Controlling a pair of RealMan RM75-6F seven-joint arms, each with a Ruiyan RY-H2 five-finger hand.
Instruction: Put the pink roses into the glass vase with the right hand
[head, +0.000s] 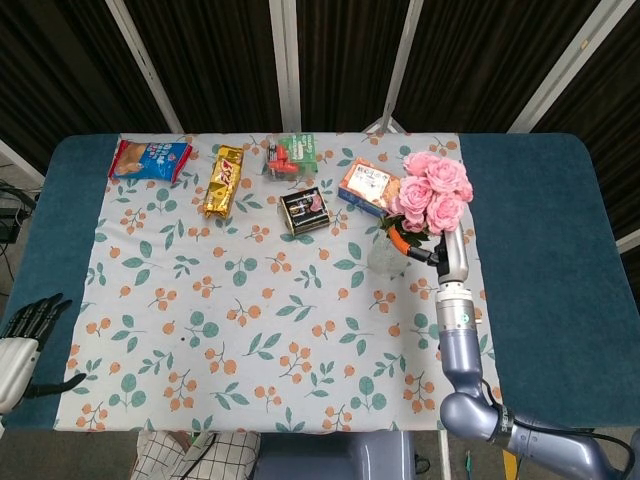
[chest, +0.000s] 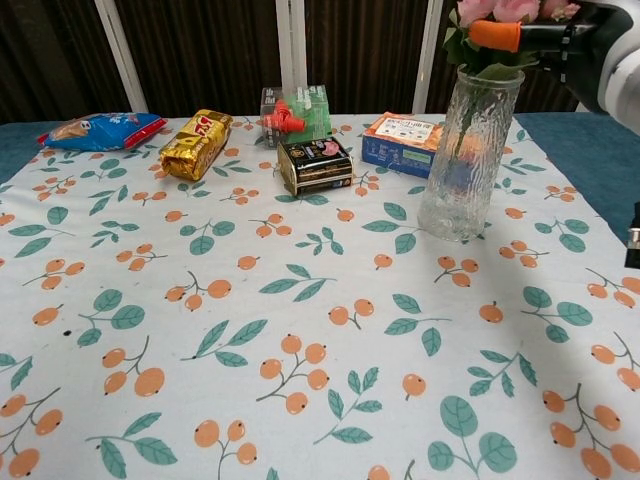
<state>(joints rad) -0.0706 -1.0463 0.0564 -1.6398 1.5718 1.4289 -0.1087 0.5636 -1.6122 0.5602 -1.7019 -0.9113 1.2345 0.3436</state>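
The bunch of pink roses (head: 432, 190) leans up and to the right out of the glass vase (head: 385, 255), with its stems down inside the glass. My right hand (head: 422, 246) grips the stems just above the vase mouth, its orange-tipped fingers (head: 398, 240) against the green leaves. In the chest view the vase (chest: 468, 150) stands upright at the right. The roses (chest: 500, 10) are cut off by the top edge, and the right hand (chest: 570, 45) reaches in from the right with an orange fingertip (chest: 495, 36) at the stems. My left hand (head: 25, 335) hangs by the table's left edge, fingers spread, holding nothing.
Along the far side of the floral cloth lie a red-and-blue snack bag (head: 150, 158), a gold packet (head: 224, 181), a green-and-red package (head: 291, 157), a dark box (head: 305, 211) and an orange-and-blue box (head: 364, 187) close behind the vase.
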